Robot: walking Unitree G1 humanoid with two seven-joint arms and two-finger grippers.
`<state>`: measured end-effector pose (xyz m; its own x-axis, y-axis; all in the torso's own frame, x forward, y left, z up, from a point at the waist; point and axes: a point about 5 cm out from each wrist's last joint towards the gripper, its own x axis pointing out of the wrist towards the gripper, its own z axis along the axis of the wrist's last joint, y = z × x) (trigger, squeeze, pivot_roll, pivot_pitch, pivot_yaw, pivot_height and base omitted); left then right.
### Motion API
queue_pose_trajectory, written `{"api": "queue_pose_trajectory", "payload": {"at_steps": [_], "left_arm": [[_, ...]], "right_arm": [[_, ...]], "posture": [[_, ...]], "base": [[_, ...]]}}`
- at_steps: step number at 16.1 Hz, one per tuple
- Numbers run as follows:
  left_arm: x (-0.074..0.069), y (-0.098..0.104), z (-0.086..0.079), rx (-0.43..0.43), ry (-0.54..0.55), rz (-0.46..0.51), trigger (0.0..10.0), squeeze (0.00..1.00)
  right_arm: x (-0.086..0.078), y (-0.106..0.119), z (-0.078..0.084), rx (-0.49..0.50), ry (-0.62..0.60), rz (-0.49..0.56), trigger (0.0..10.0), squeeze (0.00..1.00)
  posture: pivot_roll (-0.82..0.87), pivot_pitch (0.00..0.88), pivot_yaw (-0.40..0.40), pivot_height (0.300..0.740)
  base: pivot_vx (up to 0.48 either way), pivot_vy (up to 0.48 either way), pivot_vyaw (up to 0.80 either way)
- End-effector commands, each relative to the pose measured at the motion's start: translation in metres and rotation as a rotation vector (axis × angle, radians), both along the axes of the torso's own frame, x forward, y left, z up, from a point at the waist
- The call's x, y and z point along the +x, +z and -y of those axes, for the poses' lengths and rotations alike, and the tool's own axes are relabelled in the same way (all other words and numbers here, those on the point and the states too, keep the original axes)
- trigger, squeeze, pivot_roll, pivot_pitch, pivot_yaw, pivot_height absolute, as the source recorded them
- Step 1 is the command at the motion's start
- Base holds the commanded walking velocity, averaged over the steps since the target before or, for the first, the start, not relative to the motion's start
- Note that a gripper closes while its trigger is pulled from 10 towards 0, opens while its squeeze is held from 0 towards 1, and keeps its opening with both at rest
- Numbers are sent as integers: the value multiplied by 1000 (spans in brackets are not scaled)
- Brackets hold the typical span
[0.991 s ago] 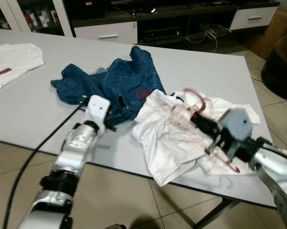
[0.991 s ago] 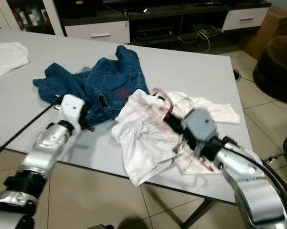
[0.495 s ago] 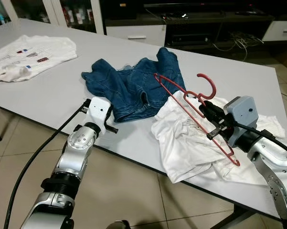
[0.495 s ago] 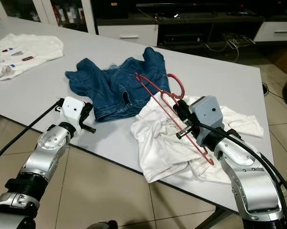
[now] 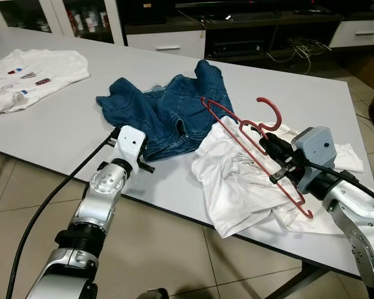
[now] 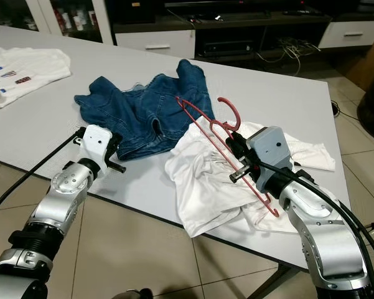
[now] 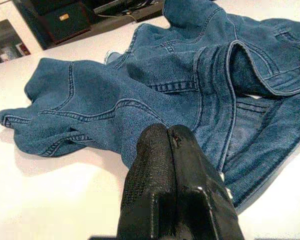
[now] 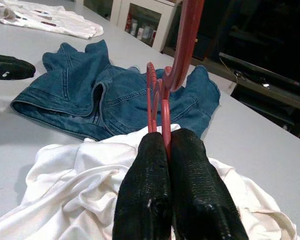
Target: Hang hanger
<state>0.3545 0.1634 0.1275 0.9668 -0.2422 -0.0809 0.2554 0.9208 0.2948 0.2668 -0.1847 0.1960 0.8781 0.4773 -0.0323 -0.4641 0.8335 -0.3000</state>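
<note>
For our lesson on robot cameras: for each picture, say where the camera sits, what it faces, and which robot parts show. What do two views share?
Left eye view: on the head, looking down at the grey table; both silver arms show.
Right eye view: same head, same scene.
Left wrist view: along the shut left pincer at the blue jeans.
Right wrist view: along the right pincer shut on the red hanger, over the white shirt.
Shared: both wrist views show the jeans.

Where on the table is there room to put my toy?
Bare grey tabletop lies between the white printed shirt and the blue denim shorts, and behind the shorts. It is crowded around the crumpled white shirt, under the red wire hanger.
</note>
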Motion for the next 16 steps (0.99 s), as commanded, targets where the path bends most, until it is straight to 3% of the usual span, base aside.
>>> {"api": "queue_pose_trajectory", "payload": {"at_steps": [1, 6, 16], "left_arm": [[3, 1, -3, 7, 23, -5, 10000, 0], [4, 2, -8, 5, 56, -4, 10000, 0], [4, 1, -7, 11, 55, -5, 10000, 0]], "right_arm": [[-2, 3, 1, 8, -1, 6, 10000, 0], [-2, 3, 1, 7, 2, 8, 10000, 0], [-4, 1, 1, 8, 0, 1, 10000, 0]], "posture": [[1, 64, 33, 740], [1, 61, 32, 740], [-1, 66, 34, 740]], "base": [[0, 0, 0], [112, 0, 0], [371, 0, 0]]}}
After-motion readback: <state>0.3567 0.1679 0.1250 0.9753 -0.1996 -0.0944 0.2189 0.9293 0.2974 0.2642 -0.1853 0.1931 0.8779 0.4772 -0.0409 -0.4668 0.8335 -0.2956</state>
